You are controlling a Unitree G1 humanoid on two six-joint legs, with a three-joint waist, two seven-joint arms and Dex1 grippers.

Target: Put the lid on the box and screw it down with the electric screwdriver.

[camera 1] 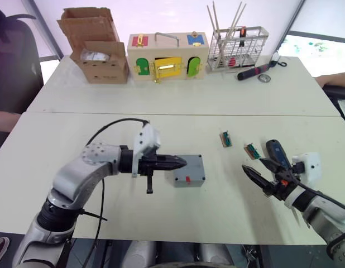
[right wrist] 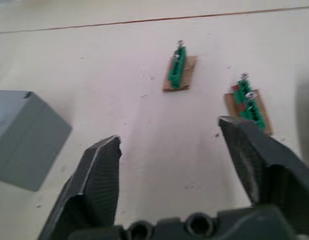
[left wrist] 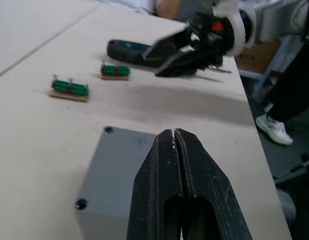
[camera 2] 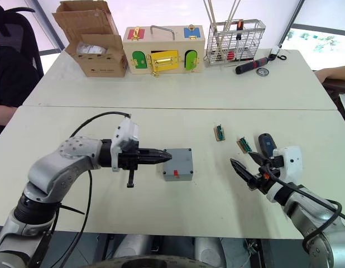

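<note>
2 terminal blocks [camera 1: 225,139], 1 box [camera 1: 189,171]

Left arm reaches in from the left, elbow bent, forearm running level across the table toward the right. Left gripper [camera 1: 181,162] points sideways, its two black fingers [left wrist: 194,175] pressed tight together with no gap between them. Right arm comes in low from the right, wrist angled back toward the left. Right gripper [camera 2: 243,166] hovers just above the surface, fingers [right wrist: 99,175] spread wide, nothing between them.
</note>
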